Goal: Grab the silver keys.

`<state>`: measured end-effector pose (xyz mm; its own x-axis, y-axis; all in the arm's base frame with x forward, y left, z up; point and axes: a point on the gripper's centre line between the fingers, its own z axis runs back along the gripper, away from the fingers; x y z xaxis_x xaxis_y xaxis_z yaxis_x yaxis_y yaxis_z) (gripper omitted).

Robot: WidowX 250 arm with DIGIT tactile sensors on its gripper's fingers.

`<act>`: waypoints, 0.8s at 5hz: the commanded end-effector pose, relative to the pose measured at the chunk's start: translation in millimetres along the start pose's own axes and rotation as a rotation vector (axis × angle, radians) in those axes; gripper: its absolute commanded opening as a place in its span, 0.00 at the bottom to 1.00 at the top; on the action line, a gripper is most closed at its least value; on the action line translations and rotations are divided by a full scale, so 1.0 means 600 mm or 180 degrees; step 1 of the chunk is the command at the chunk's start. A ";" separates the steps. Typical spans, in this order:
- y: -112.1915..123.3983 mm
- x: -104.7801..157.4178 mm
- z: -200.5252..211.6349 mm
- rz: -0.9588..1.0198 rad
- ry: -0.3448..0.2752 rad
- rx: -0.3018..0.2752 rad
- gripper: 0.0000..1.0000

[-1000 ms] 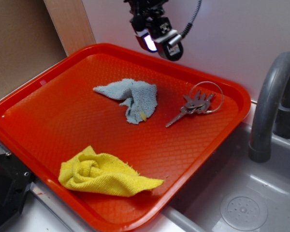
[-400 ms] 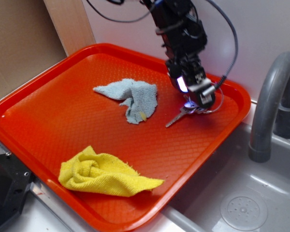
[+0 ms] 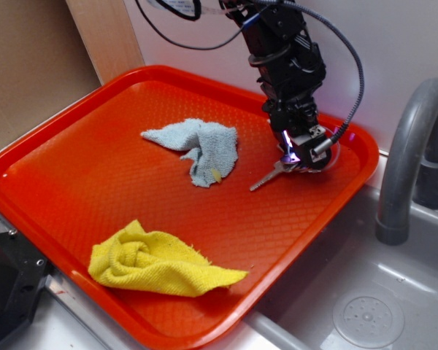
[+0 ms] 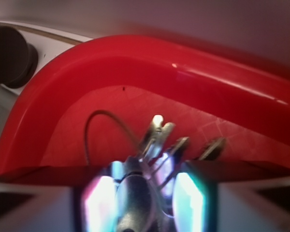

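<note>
The silver keys (image 3: 271, 173) lie near the far right corner of the red tray (image 3: 95, 146), their longer key pointing forward-left. My gripper (image 3: 301, 157) is lowered straight onto the bunch and hides most of it. In the wrist view the keys (image 4: 157, 135) fan out beyond my gripper (image 4: 145, 193), with one key head between the two lit fingers. The thin wire ring (image 4: 87, 135) curves off to the left. The jaws stand apart on either side of the bunch, which rests on the tray.
A pale blue cloth (image 3: 197, 146) lies in the middle of the tray and a yellow cloth (image 3: 157, 262) near its front edge. A grey tap (image 3: 409, 146) and a sink (image 3: 365, 313) stand right of the tray. A wall is close behind.
My gripper has dropped from above the tray's back edge down and to the right onto the keys. The keys and both cloths have stayed put.
</note>
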<state>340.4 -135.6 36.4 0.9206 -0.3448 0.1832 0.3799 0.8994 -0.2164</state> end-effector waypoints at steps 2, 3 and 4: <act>-0.031 -0.025 0.123 -0.0074 -0.0326 0.0143 0.00; -0.008 -0.093 0.217 0.0224 -0.0424 0.0591 0.00; 0.005 -0.159 0.315 0.0721 -0.0148 0.0992 0.00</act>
<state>234.6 -35.7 174.4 0.9802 -0.1422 0.1376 0.1386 0.9897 0.0350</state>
